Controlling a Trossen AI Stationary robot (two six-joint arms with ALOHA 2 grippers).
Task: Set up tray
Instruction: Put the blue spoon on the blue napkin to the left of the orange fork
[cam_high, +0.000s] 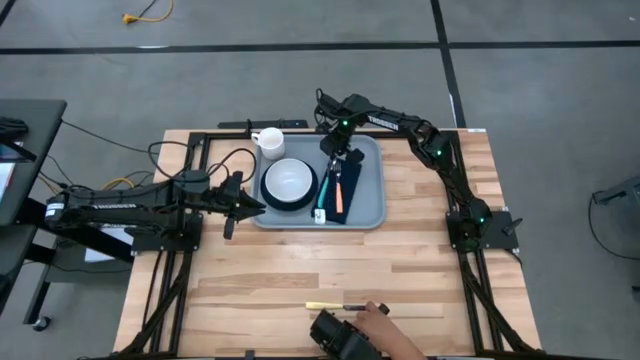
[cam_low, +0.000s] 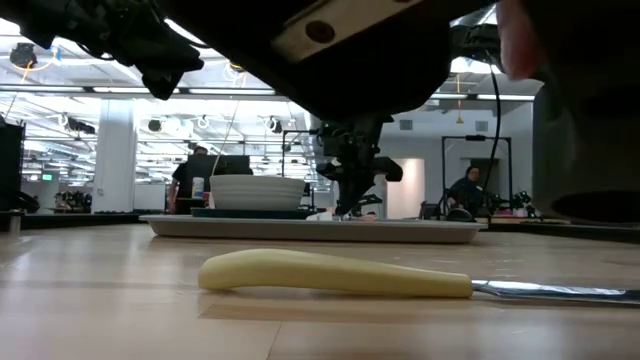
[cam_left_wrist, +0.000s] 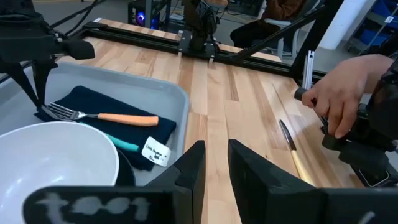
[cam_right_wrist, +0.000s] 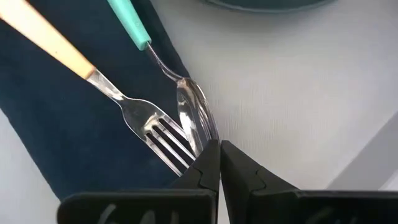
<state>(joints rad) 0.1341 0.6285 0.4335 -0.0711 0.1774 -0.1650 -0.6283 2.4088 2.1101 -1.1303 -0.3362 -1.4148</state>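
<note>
Wooden butcher-block table (cam_high: 300, 270) on a grey floor; low view shows a big open lab hall behind, with people in the distance. Tray (cam_high: 372, 205) sits at the far centre of the table, between the two arms. On it: white bowl (cam_high: 290, 181) on a dark plate (cam_high: 270, 200), navy napkin (cam_high: 348, 190) with an orange-handled fork (cam_left_wrist: 102, 116) and a teal-handled spoon (cam_right_wrist: 177, 81) lying on it. White tag (cam_left_wrist: 155, 151) on the napkin edge carries print, too small to read. White mug (cam_high: 269, 142) stands on the tray, in its far left corner.

Right gripper (cam_right_wrist: 219, 163) is over the far end of the napkin, fingers closed together right at the fork tines and spoon bowl, the tip of the spoon bowl clamped between them. Arm link reads "TROSSEN" in the high view.

Left gripper (cam_left_wrist: 214, 163) hangs just beside the tray's left edge, fingers a small gap apart, empty.

Near edge: a person's hand (cam_high: 375, 318) beside a cream-handled knife (cam_low: 335, 273) lying flat on the wood.
</note>
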